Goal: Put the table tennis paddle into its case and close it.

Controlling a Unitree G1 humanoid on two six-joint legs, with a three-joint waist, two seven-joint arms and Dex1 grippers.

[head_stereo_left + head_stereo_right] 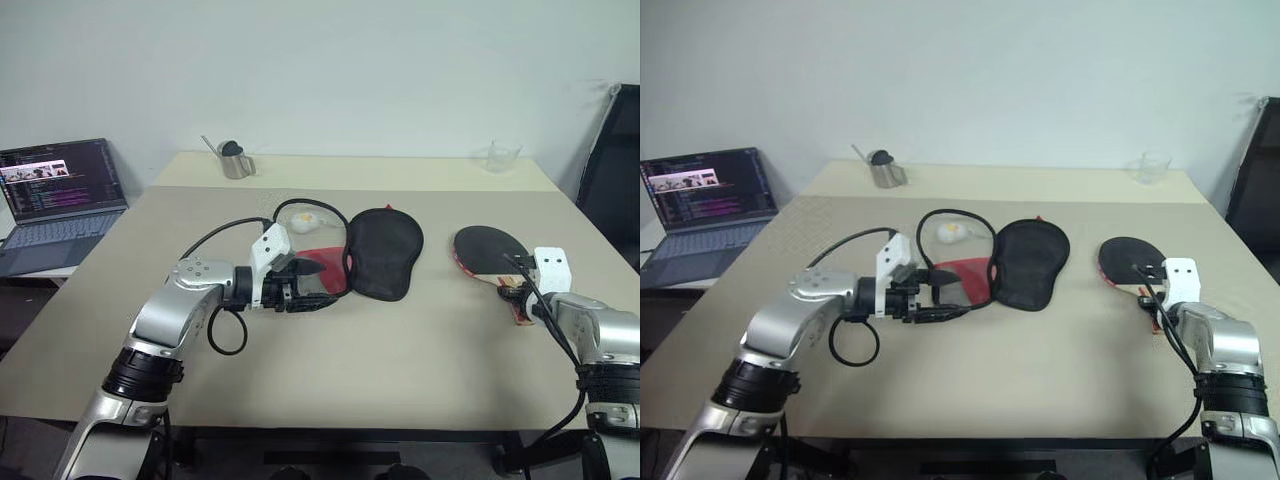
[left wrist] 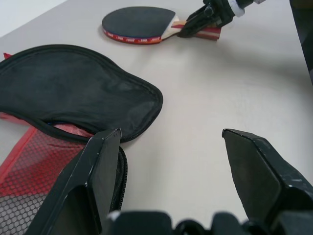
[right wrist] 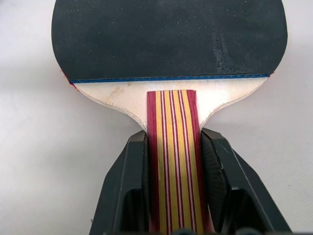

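The table tennis paddle (image 1: 488,248) lies flat at the right of the table, black face up (image 3: 168,39), its striped handle pointing toward me. My right gripper (image 3: 173,134) is shut on that handle, one finger pressed to each side. The case (image 1: 385,250) lies unzipped at the table's middle, its black flap (image 2: 73,93) spread flat beside a red mesh panel (image 2: 29,161). A small white ball-like thing (image 1: 303,222) rests inside the case's left half. My left gripper (image 2: 168,137) stands open and level at the case's near edge, one finger by the mesh, the other over bare table.
An open laptop (image 1: 60,195) sits on a side desk at the far left. A metal cup (image 1: 237,160) and a clear glass (image 1: 503,155) stand at the table's back edge. A black chair (image 1: 612,170) is beyond the right edge.
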